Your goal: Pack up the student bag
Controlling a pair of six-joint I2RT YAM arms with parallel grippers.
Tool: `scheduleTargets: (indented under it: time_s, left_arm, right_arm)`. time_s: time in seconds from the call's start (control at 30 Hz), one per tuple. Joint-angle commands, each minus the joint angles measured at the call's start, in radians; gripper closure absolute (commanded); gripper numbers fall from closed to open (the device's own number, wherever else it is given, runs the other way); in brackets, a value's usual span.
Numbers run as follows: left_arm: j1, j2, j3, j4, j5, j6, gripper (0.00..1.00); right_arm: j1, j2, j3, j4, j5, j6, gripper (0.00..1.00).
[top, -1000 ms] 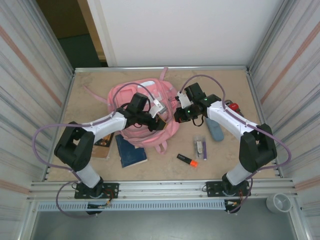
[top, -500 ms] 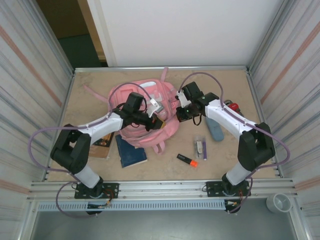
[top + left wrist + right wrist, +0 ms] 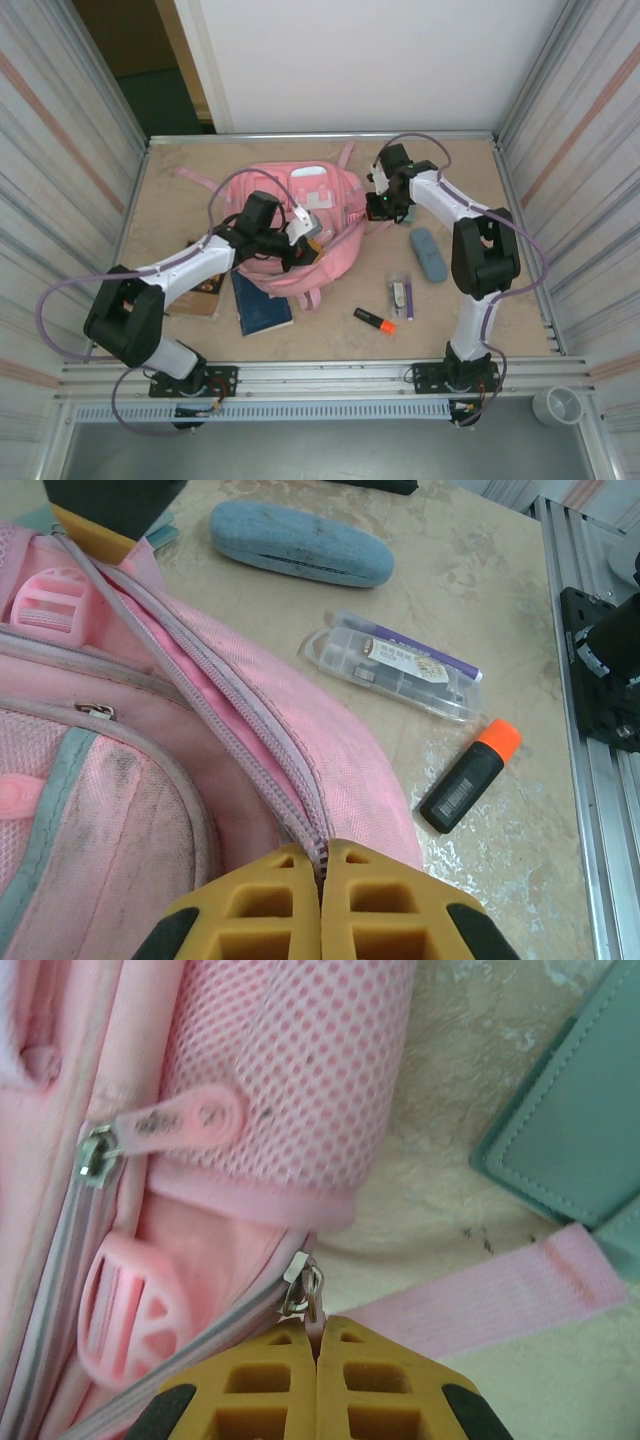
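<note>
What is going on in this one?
Two robot arms are working on a pink backpack lying on the table. The left gripper is shut on the backpack's zip line, and the right gripper is shut on a metal zip pull at the bag's edge. A notebook, highlighter, pen case and glasses case lie beside the bag, not yet packed.

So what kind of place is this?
Most likely a robot lab test booth: a left arm and right arm are bolted to a metal rail at the table edge, ribbed panel walls box it in, and a pink student bag lies there.
</note>
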Motion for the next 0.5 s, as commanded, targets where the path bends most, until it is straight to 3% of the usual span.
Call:
scheduleTargets:
  time_s: [0.0,0.27,0.47]
  left_arm:
    - [0.009,-0.067,-0.021,-0.036,0.021,0.049,1.0]
    - [0.021,-0.119,-0.061,0.03,0.037,0.037,1.0]
    - [0.015,0.033,0.005,0.207,-0.037,-0.099,1.0]
  right_arm:
    - [-0.026,0.05,0.067,-0.005,0.032,-0.036,1.0]
    - [-0.037,0.163,0.186,0.008,-0.034,-0.076,1.0]
    - [-0.015,0.245,0.341,0.013,-0.129,-0.089,1.0]
